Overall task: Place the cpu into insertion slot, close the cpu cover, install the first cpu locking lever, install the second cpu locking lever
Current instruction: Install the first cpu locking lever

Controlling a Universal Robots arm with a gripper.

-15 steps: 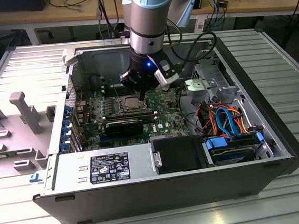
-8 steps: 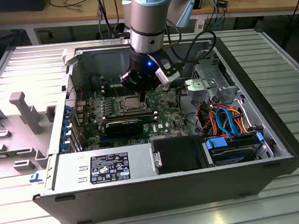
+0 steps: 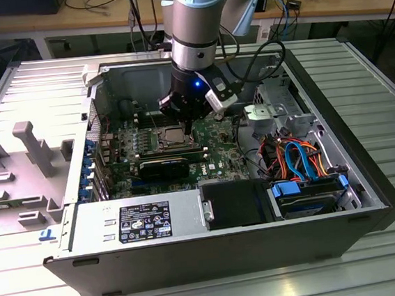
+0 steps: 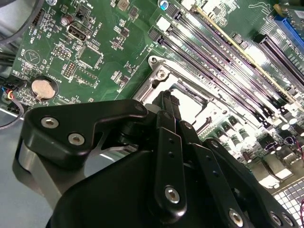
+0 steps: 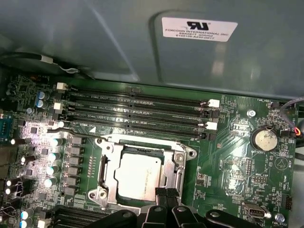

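The cpu [image 5: 138,175], a silvery square chip, lies flat in the insertion slot [image 5: 108,197] on the green board [image 5: 228,171]. The cpu cover [image 5: 142,146], a metal frame, lies down around the chip. My gripper [image 5: 164,194] hangs just above the socket's edge, its two thin black fingers pressed together with nothing between them. In the second wrist view the gripper [image 4: 170,100] points at the cpu [image 4: 190,108] from close by. The exterior view has the gripper [image 3: 188,124] inside the open computer case, right next to the socket [image 3: 170,138].
Long black memory slots [image 5: 137,109] run beside the socket, and a coin battery [image 5: 264,139] sits further off. A black graphics card [image 3: 164,168], the power supply [image 3: 138,220], coloured cables [image 3: 300,155] and the case walls [image 3: 355,147] hem in the arm.
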